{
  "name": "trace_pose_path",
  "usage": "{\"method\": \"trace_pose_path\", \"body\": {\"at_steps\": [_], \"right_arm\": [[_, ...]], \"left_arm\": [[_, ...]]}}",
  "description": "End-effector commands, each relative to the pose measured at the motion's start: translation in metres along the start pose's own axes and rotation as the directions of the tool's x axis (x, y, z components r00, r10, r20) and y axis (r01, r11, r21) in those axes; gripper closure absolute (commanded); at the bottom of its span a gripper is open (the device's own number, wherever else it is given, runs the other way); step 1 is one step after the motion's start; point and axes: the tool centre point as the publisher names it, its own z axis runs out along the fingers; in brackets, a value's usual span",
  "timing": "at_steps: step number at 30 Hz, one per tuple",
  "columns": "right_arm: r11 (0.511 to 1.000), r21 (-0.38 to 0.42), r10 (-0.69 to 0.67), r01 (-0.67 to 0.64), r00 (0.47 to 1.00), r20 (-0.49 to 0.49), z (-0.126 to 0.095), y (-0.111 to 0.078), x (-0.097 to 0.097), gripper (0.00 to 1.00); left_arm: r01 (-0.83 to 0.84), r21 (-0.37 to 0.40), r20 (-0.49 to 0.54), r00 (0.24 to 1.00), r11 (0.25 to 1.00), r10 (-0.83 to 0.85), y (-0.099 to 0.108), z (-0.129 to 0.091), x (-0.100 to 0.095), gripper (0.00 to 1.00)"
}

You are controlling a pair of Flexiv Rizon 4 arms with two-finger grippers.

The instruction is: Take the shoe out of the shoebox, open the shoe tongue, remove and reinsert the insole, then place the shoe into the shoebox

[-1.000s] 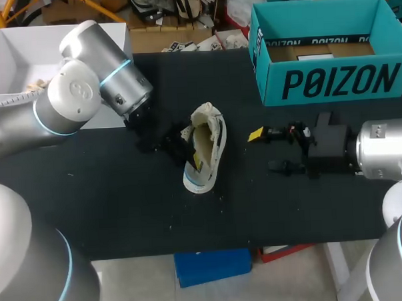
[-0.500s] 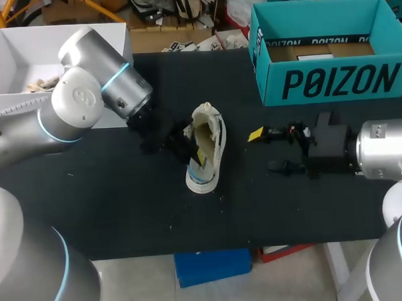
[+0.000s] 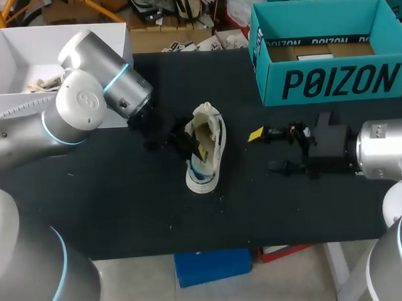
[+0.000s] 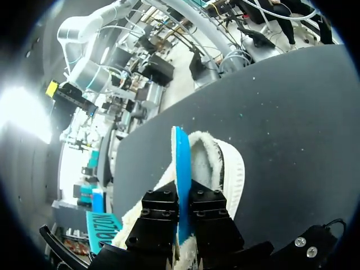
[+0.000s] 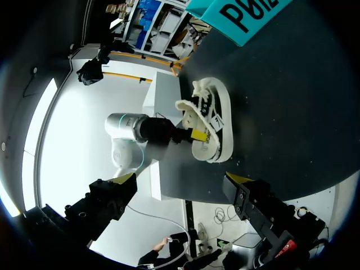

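Head view with two wrist views. One black, matte bench [image 3: 123, 207] carries one shoe [image 3: 206, 150], one shoebox [image 3: 331, 85] and one white box [image 3: 10, 59]. The shoe stands upright at the centre of the frame, outside the shoebox; it is cream, with a fleecy lining and a ribbed white sole. The shoebox, a rectangular open carton of teal card, stands at the upper right. The white box, also open, sits at the upper left. Two arms enter, one from each side. The left gripper [image 4: 183, 194] is at the shoe's opening, its two black fingers pinching one thin, flat blue insole [image 4: 181, 163] that rises edge-on from the lining. The right gripper [image 3: 266, 149] hangs right of the shoe, well apart from it, fingers spread and holding nothing.
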Motion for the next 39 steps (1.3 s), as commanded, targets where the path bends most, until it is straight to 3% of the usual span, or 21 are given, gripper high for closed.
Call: {"method": "trace_pose_path", "body": {"at_steps": [1, 2, 4, 5, 6, 15, 21, 23, 25, 31, 39], "right_arm": [[1.000, 0.000, 0.000, 0.000, 1.000, 0.002, 0.001, 0.000, 0.001, 0.00], [1.000, 0.000, 0.000, 0.000, 1.000, 0.002, 0.001, 0.000, 0.001, 0.00], [1.000, 0.000, 0.000, 0.000, 1.000, 0.002, 0.001, 0.000, 0.001, 0.00], [1.000, 0.000, 0.000, 0.000, 1.000, 0.002, 0.001, 0.000, 0.001, 0.00], [1.000, 0.000, 0.000, 0.000, 1.000, 0.002, 0.001, 0.000, 0.001, 0.00], [1.000, 0.000, 0.000, 0.000, 1.000, 0.002, 0.001, 0.000, 0.001, 0.00], [1.000, 0.000, 0.000, 0.000, 1.000, 0.002, 0.001, 0.000, 0.001, 0.00], [1.000, 0.000, 0.000, 0.000, 1.000, 0.002, 0.001, 0.000, 0.001, 0.00], [1.000, 0.000, 0.000, 0.000, 1.000, 0.002, 0.001, 0.000, 0.001, 0.00], [1.000, 0.000, 0.000, 0.000, 1.000, 0.002, 0.001, 0.000, 0.001, 0.00], [1.000, 0.000, 0.000, 0.000, 1.000, 0.002, 0.001, 0.000, 0.001, 0.00]], "left_arm": [[0.003, -0.012, -0.009, 1.000, 1.000, -0.003, 0.009, 0.003, -0.001, 1.00], [0.001, -0.021, -0.012, 1.000, 1.000, -0.002, 0.009, 0.004, -0.001, 1.00], [-0.006, -0.029, -0.006, 1.000, 1.000, 0.006, 0.006, 0.002, -0.005, 0.24], [-0.011, -0.028, -0.004, 1.000, 1.000, 0.011, 0.003, 0.001, -0.007, 0.02], [-0.017, -0.028, -0.002, 1.000, 0.999, 0.017, 0.000, 0.000, -0.008, 0.00], [-0.048, -0.005, 0.016, 0.999, 0.999, 0.048, -0.031, -0.009, -0.008, 0.00], [-0.045, 0.007, 0.005, 0.999, 0.999, 0.045, -0.036, -0.009, -0.006, 0.00], [-0.044, 0.011, 0.000, 0.999, 0.999, 0.044, -0.037, -0.009, -0.006, 0.17], [-0.043, 0.017, -0.004, 0.999, 0.999, 0.043, -0.038, -0.008, -0.006, 0.46], [-0.041, 0.045, -0.028, 0.999, 0.998, 0.043, -0.038, -0.006, -0.006, 1.00], [-0.041, 0.057, -0.043, 0.998, 0.998, 0.043, -0.038, -0.005, -0.004, 1.00]]}}
